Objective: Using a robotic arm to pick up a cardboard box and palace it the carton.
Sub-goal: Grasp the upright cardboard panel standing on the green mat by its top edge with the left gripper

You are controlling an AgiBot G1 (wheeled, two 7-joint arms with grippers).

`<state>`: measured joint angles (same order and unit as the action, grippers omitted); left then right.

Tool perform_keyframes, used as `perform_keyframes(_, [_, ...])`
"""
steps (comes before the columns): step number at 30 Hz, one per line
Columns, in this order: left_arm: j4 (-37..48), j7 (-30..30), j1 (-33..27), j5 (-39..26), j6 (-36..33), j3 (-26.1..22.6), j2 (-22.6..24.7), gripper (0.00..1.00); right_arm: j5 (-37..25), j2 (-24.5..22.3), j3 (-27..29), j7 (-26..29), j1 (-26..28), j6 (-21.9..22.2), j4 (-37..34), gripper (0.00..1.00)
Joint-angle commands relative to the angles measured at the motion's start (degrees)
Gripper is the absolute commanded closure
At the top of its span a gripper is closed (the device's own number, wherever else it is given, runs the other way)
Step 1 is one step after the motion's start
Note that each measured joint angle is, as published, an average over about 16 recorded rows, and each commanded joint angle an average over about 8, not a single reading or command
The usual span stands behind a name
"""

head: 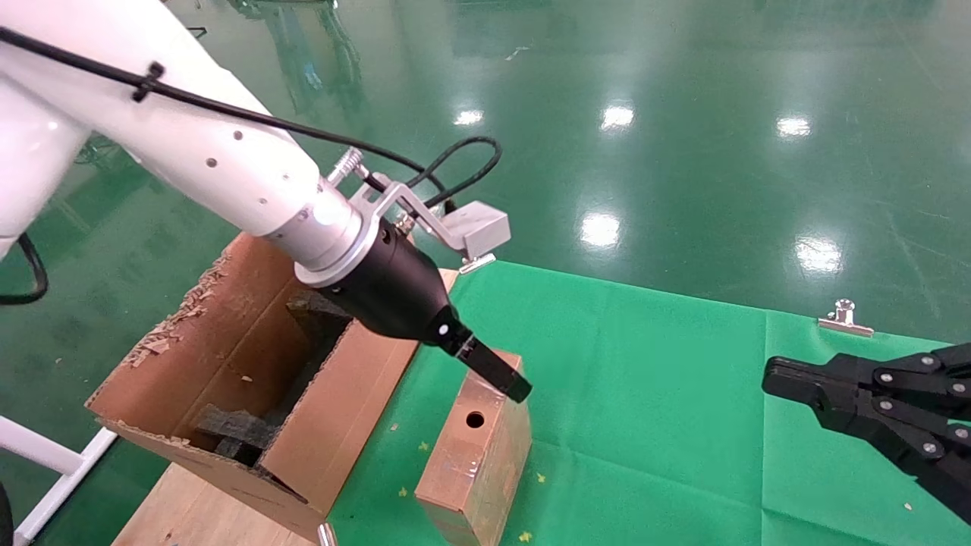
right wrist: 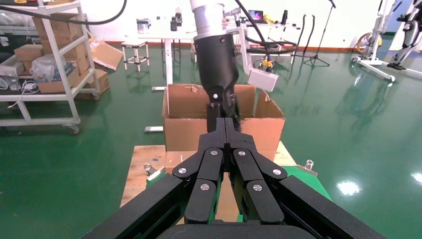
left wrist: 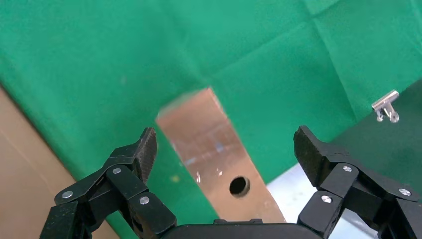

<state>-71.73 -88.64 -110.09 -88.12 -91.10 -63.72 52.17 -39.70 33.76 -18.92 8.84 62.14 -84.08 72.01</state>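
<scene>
Carton (head: 227, 356) sits at lower left of the head view, flaps open, torn ragged edges along its left rim. Inside: dark grey foam blocks (head: 235, 432), one near the front wall, another deeper at the back. It rests on a wooden board (head: 190, 508) at the table's left edge. In the right wrist view the carton (right wrist: 189, 117) is at frame centre, behind the left arm.

Cardboard box (head: 474, 455) stands on the green cloth (head: 645, 394) just right of the carton, lower centre of the head view. Glossy tape on top, one round hole (head: 475, 418) in the top face. No readable print or labels on either box.

Left gripper (head: 507, 383) hangs over the far end of the cardboard box, tip well above the top face; no contact. Left wrist view shows its fingers (left wrist: 142, 154) spread wide apart, the cardboard box (left wrist: 214, 154) and hole between them, nothing clamped.

Right gripper (head: 777, 377) is parked at the right edge of the head view above the cloth, well apart from the box. In the right wrist view, the right gripper (right wrist: 226, 130) has its fingers pressed together and empty.

Around: silver binder clip (head: 844, 318) on the cloth's far edge, upper right of the table; glossy green floor (head: 683, 114) beyond. Right wrist view background has shelving with boxes (right wrist: 54, 45) at upper left and tables behind.
</scene>
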Motion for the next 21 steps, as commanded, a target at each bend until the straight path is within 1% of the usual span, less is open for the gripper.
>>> perform_keyframes(1, [0.0,-3.3,-1.3,0.8,0.0,-2.8,0.4,0.00,0.0,0.0,0.0,0.0,0.0,0.0,0.0,1.00])
perform_keyframes(5, [-2.2,-8.0,-2.7,2.7,0.3,-7.3,1.0,0.00,0.0,0.0,0.0,0.0,0.0,0.0,0.0,1.00])
perform_keyframes(10, [-3.7,-11.6,-3.6,3.5,0.6,-12.5,2.2,0.00,0.0,0.0,0.0,0.0,0.0,0.0,0.0,1.00])
perform_keyframes(15, [-3.5,-12.6,-4.1,3.7,1.4,-16.1,2.9,0.00,0.0,0.0,0.0,0.0,0.0,0.0,0.0,1.00])
perform_keyframes(21, [-2.4,-11.4,-4.0,3.5,2.6,-17.8,3.5,0.00,0.0,0.0,0.0,0.0,0.0,0.0,0.0,1.00])
